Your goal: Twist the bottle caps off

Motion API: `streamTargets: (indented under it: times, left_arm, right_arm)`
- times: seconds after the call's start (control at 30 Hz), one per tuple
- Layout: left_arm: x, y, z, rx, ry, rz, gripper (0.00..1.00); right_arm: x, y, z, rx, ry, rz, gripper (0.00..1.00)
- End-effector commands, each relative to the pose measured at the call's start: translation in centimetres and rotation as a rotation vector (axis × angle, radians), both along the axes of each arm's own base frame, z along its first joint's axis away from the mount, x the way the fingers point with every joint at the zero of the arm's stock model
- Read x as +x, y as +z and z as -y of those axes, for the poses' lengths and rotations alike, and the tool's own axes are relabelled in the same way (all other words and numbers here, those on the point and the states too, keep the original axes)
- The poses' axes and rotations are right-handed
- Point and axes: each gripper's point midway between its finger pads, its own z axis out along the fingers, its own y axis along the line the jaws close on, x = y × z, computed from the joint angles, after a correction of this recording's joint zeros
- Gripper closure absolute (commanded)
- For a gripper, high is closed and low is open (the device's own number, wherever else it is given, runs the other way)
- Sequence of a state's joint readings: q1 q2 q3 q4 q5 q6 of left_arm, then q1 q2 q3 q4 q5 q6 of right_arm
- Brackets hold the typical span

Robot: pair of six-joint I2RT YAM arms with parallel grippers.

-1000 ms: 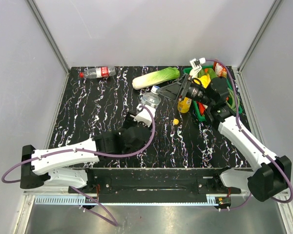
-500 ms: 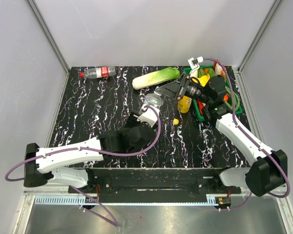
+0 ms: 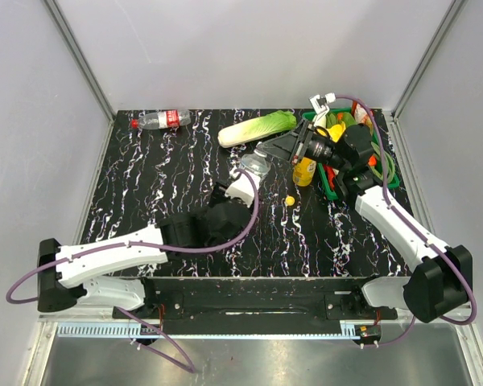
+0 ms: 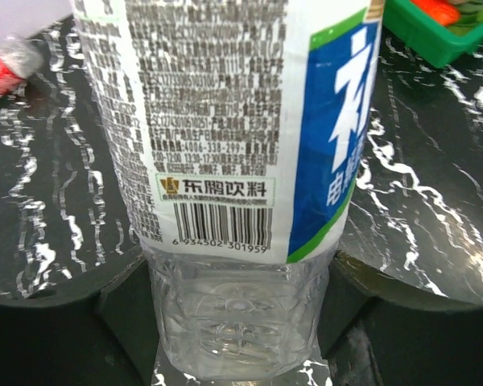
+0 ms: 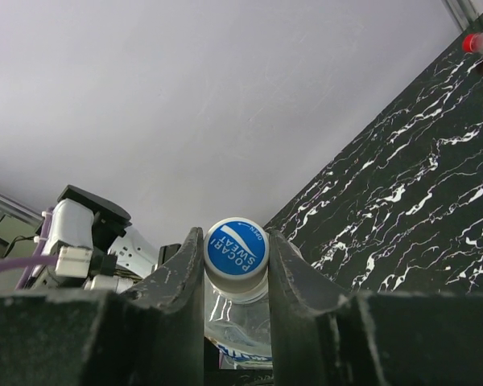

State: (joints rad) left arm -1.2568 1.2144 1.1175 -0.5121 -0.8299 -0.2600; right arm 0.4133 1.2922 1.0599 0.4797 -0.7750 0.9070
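Observation:
My left gripper [image 4: 237, 310] is shut on the lower body of the clear bottle [image 4: 225, 121] with the blue-white label and holds it tilted, cap end up, near the table's middle [image 3: 253, 166]. My right gripper [image 5: 236, 256] is shut on that bottle's white cap [image 5: 236, 248], which has a blue top; its fingers [image 5: 181, 277] press both sides. From above, the right gripper [image 3: 265, 152] reaches in from the right. A loose yellow cap [image 3: 290, 200] lies on the table. The orange-juice bottle [image 3: 304, 172] stands beside the basket. The red-label bottle [image 3: 163, 120] lies at the back left with its red cap [image 3: 134, 125] on.
A long green cabbage [image 3: 258, 127] lies at the back, just behind the held bottle. A green basket [image 3: 332, 191] of vegetables sits at the right back corner under the right arm. Grey walls enclose the black marbled table [image 3: 161, 185].
The left arm kept the bottle almost in place under the right gripper. The right gripper's fingers then closed onto the cap.

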Motion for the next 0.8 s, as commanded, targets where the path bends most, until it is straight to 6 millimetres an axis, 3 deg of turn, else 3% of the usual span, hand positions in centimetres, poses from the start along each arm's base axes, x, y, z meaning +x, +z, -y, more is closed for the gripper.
streamTargets:
  times: [0.0, 0.23, 0.43, 0.7, 0.77]
  left_arm:
    - [-1.2, 0.4, 2.1, -0.160, -0.186, -0.094, 0.99]
    - [-3.6, 1.9, 3.1, -0.416, -0.462, -0.180, 0.99]
    - [-8.3, 4.2, 4.0, -0.581, -0.822, -0.236, 0.99]
    - [-14.0, 7.5, 3.8, -0.720, -1.208, -0.248, 0.99]
    - [-14.2, 7.5, 3.8, -0.728, -1.231, -0.261, 0.99]
  right_arm:
    - [-1.9, 1.9, 0.0, 0.018, 0.045, 0.103, 1.00]
    - [-3.1, 2.6, 0.4, 0.017, 0.055, 0.196, 1.00]
    - [-5.1, 3.8, 0.8, 0.040, 0.105, 0.303, 1.00]
    - [-7.0, 4.7, 1.3, 0.068, 0.135, 0.399, 1.00]
    - [-7.3, 5.0, 1.5, 0.075, 0.127, 0.411, 1.00]
